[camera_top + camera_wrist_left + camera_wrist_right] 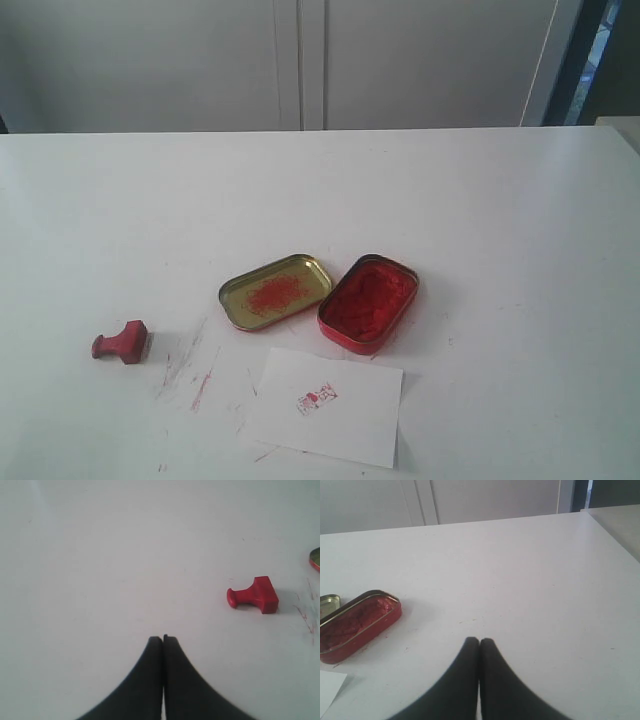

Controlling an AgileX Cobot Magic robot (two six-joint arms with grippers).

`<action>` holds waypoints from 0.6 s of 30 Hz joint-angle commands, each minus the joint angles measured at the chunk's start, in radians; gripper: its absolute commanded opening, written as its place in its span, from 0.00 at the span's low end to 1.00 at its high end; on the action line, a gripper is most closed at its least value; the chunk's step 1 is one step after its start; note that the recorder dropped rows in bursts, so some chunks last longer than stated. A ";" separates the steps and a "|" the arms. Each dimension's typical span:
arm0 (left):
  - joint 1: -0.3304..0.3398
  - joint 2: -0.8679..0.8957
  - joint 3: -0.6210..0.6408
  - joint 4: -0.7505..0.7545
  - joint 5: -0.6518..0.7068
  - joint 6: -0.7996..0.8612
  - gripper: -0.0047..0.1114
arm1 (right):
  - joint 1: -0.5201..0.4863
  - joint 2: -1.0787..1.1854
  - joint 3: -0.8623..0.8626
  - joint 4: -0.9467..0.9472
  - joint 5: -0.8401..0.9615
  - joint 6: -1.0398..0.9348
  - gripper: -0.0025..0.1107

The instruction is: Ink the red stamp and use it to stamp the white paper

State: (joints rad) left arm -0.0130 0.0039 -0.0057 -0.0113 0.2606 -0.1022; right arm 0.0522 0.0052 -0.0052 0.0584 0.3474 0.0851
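Note:
The red stamp [122, 343] lies on its side on the white table, at the left of the exterior view; the left wrist view also shows the red stamp [254, 595] toppled over. The white paper [327, 404] lies near the front edge and carries a small red print; a corner of the white paper [329, 691] shows in the right wrist view. The red tin of ink [368, 303] sits open behind the paper. My left gripper [163, 639] is shut and empty, well apart from the stamp. My right gripper [479, 641] is shut and empty, over bare table beside the red tin [356, 625]. Neither arm appears in the exterior view.
The gold tin lid [275, 291] with red smears lies just left of the ink tin. Red scribble marks [200, 385] stain the tabletop between stamp and paper. White cabinet doors [300, 60] stand behind the table's far edge.

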 commanded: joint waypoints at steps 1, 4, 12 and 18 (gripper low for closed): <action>0.004 -0.004 0.006 -0.011 -0.029 0.001 0.04 | -0.004 -0.005 0.005 -0.007 -0.007 0.001 0.02; 0.004 -0.004 0.006 -0.011 -0.027 0.028 0.04 | -0.004 -0.005 0.005 -0.007 -0.007 0.001 0.02; 0.004 -0.004 0.006 -0.010 -0.025 0.109 0.04 | -0.004 -0.005 0.005 -0.007 -0.007 0.001 0.02; 0.004 -0.004 0.006 -0.010 -0.027 0.102 0.04 | -0.004 -0.005 0.005 -0.007 -0.007 0.001 0.02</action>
State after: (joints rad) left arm -0.0130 0.0039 -0.0041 -0.0113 0.2358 0.0000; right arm 0.0522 0.0052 -0.0052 0.0584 0.3474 0.0851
